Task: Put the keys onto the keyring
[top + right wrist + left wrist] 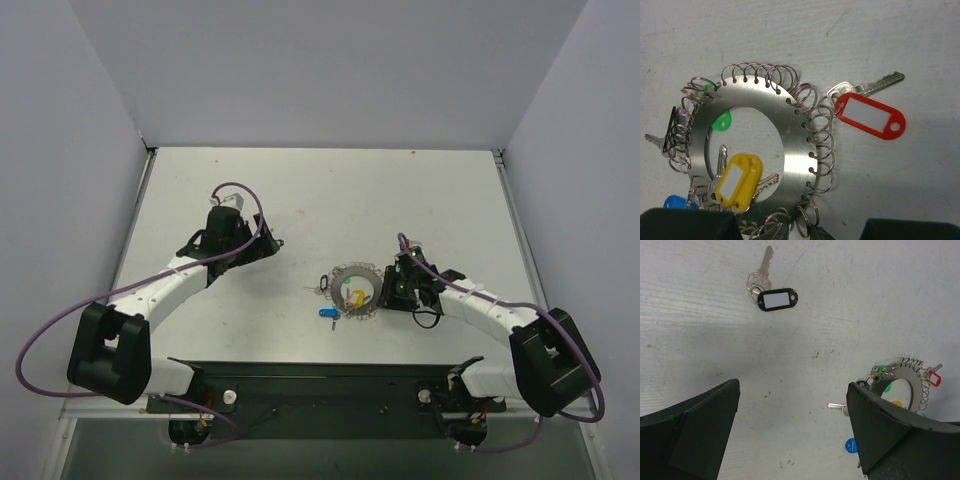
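Behind right jaws, keyring (795,135) bottom hidden

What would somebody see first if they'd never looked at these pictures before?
Probably the shiny keyring in the middle of the table, a flat silver ring fringed with little wire loops. A red tag sticks out at its rim and a yellow tag lies in its hole. A little apart lies one key with a black tag.

Keyring (790,125) flat; tagged keys (872,84) clustered at rim.
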`<state>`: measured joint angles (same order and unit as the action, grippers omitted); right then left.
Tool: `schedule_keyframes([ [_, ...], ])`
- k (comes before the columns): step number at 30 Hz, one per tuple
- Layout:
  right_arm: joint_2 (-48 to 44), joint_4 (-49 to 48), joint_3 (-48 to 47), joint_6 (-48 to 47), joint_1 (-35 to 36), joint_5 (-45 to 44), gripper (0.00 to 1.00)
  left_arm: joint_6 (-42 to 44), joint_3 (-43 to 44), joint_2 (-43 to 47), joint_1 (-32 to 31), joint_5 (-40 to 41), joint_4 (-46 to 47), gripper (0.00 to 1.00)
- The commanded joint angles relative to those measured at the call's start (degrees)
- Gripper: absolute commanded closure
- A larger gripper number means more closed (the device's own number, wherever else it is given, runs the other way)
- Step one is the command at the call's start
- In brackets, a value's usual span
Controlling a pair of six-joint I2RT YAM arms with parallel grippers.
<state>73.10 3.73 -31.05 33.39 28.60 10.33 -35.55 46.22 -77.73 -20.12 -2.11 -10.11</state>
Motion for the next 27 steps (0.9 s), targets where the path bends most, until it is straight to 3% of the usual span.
schedule_keyframes([
  [1, 0.9, -0.3, -1.47, 1.59, 0.93, -0.83, 0.76, 0.48, 0.46, 1.71, -0.1, 0.97, 0.79, 0.03],
  [5, 2.04, -0.74, -1.73, 1.86, 1.11, -1.01, 0.8, 0.39, 0.28, 1.8, -0.1, 0.7, 0.97, 0.03],
  [10, 1.87, -0.74, -1.74, 1.86, 1.28, -1.71, 1.0, 0.83, -0.16, 2.23, -0.1, 0.7, 1.23, 0.03],
  [20, -3.3, -0.39, -2.53, -4.54, 1.46, -2.06, 1.0, 4.17, -2.36, 7.14, -0.18, -2.27, 3.6, 0.03],
  [27, -10.52, -1.08, -3.41, -14.04, 1.55, 1.78, 1.0, 6.98, -6.57, 13.57, -0.18, -10.36, 13.15, 0.03],
])
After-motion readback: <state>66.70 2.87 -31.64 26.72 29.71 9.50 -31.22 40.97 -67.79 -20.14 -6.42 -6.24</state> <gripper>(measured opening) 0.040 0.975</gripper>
